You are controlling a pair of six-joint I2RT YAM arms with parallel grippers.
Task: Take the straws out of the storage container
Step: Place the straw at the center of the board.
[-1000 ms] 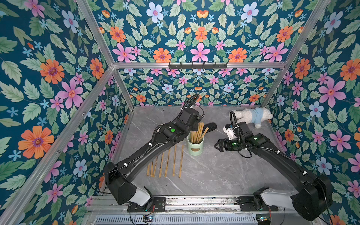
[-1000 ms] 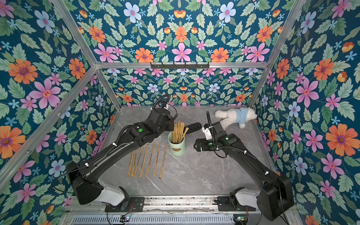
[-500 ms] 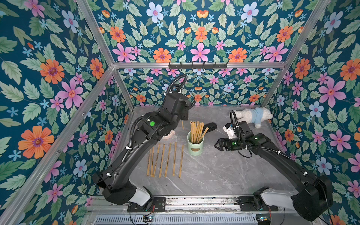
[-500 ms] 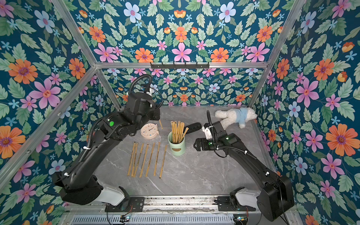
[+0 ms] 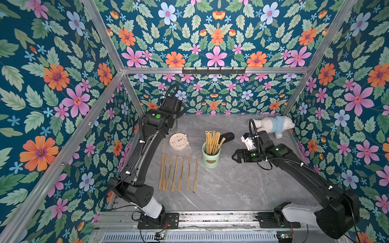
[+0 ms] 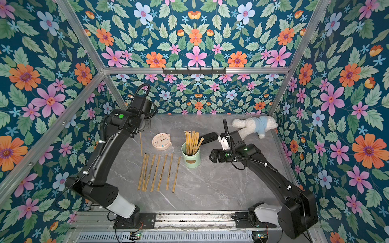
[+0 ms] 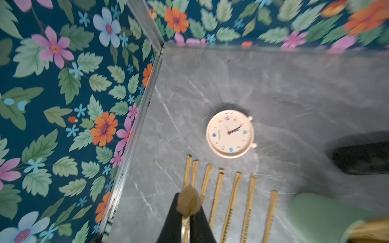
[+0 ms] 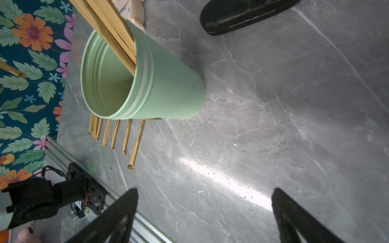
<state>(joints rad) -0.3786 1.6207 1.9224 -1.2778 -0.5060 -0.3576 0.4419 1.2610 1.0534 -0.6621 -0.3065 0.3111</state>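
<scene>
The mint-green storage container [image 5: 211, 156] [image 6: 191, 157] stands upright mid-table, and several tan straws [image 5: 212, 140] [image 6: 192, 141] stick out of it. More straws [image 5: 179, 172] [image 6: 160, 172] lie side by side in a row to its left. My left gripper [image 7: 188, 205] is shut on one straw [image 5: 163, 148] [image 6: 140, 145], which hangs upright over the far left end of that row. The right gripper [image 5: 234, 157] [image 8: 204, 191] stands open and empty, a short way right of the container [image 8: 164, 84].
A round pinkish clock [image 5: 178, 142] [image 7: 230, 133] lies just behind the row. Behind the container is a black case [image 5: 228, 136] [image 8: 246, 14]. A white plush toy [image 5: 271, 125] sits in the back right corner. The left wall is close to the held straw.
My left arm has lifted a straw out of the container and swung it left and back, uncovering the clock. The right arm has not moved.
</scene>
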